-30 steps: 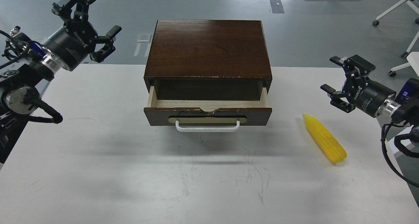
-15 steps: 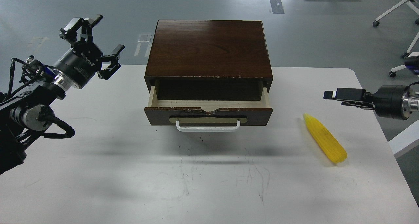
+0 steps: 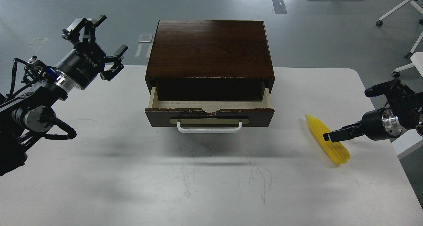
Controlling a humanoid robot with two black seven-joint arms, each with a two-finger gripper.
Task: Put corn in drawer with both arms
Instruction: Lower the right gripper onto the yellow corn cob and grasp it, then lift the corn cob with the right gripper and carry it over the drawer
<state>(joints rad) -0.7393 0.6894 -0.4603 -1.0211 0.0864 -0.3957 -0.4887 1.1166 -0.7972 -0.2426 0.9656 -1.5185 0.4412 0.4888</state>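
Observation:
The corn [image 3: 316, 128] lies flat on the white table [image 3: 211, 186], right of the drawer, its pointed end toward the box. The drawer [image 3: 210, 117] of the dark brown box [image 3: 210, 47] is pulled partly out and shows a pale, empty interior and its white handle [image 3: 209, 130]. My right gripper [image 3: 330, 135] comes in from the right and sits over the corn's thick half. It is seen edge-on, so its fingers cannot be told apart. My left gripper [image 3: 101, 37] is open and empty, raised to the left of the box's back corner.
The table's right edge [image 3: 383, 130] runs under my right arm. Chair legs on castors [image 3: 396, 11] stand on the grey floor at the far right. A strip of tape [image 3: 278, 1] marks the floor behind the box.
My right gripper has dropped from beside the table's right edge down and left onto the corn's thick half. My left gripper has come down a little. The corn and drawer have not moved.

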